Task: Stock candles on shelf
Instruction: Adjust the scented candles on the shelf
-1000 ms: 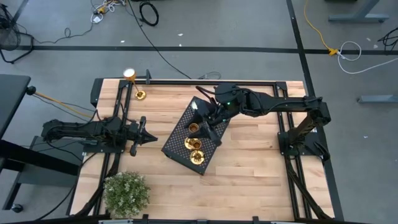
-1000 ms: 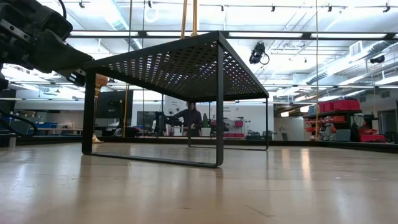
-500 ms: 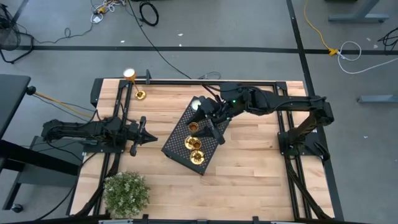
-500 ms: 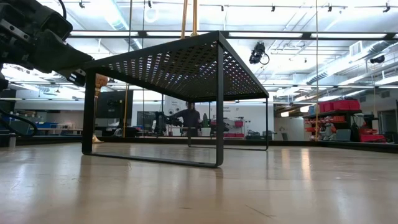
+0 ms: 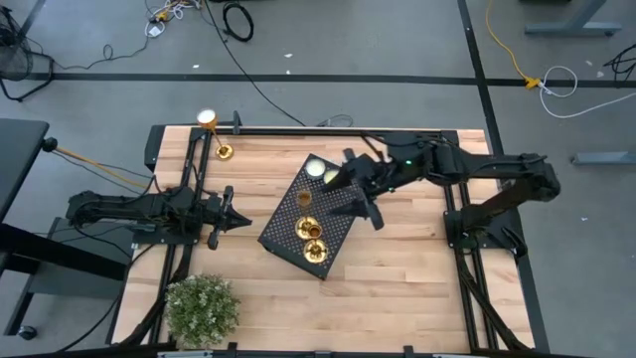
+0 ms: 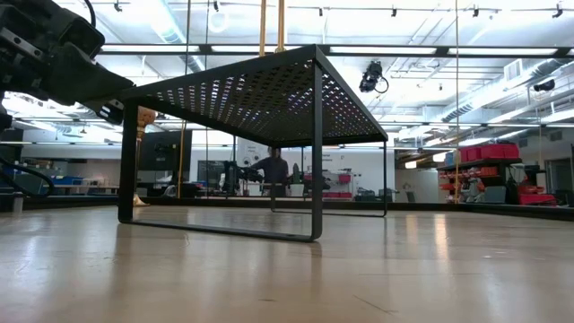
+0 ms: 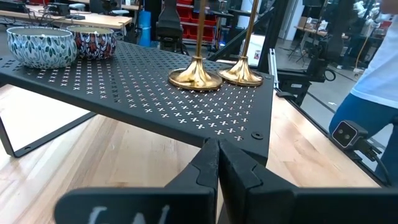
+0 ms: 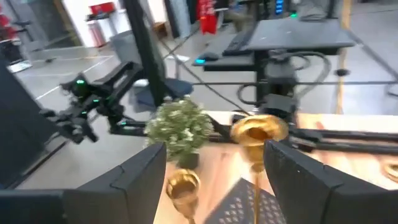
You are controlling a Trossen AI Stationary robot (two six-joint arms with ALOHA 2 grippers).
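High view: black perforated shelf [image 5: 313, 215] sits mid-table, turned diagonal. On it, 2 gold candles at its 6 o'clock end [image 5: 311, 236], a 3rd [image 5: 305, 202] nearer centre, plus 2 pale round bowls [image 5: 316, 168] at the 12 o'clock corner. 4th candle [image 5: 212, 134] stands on the wood table [image 5: 397, 278] off by the 11 o'clock corner, well apart from shelf. Green plant [image 5: 203, 306] at table's 7 o'clock.

R gripper [image 5: 350, 194] hovers over shelf's 2 o'clock edge, fingers spread, holding nothing; R wrist view confirms this: gap between its fingers [image 8: 138, 174] is open, w/ candle tops beyond.

L gripper [image 5: 237, 221] waits at 9 o'clock of shelf, clenched tight on nothing; L wrist view shows its tips pressed together.

L wrist view shows 2 patterned bowls [image 7: 40, 45] on shelf's far end and 2 brass bases [image 7: 195, 78] side by side. Low view shows shelf's legs [image 6: 317, 148] and a person [image 6: 273, 168] far back in the room.
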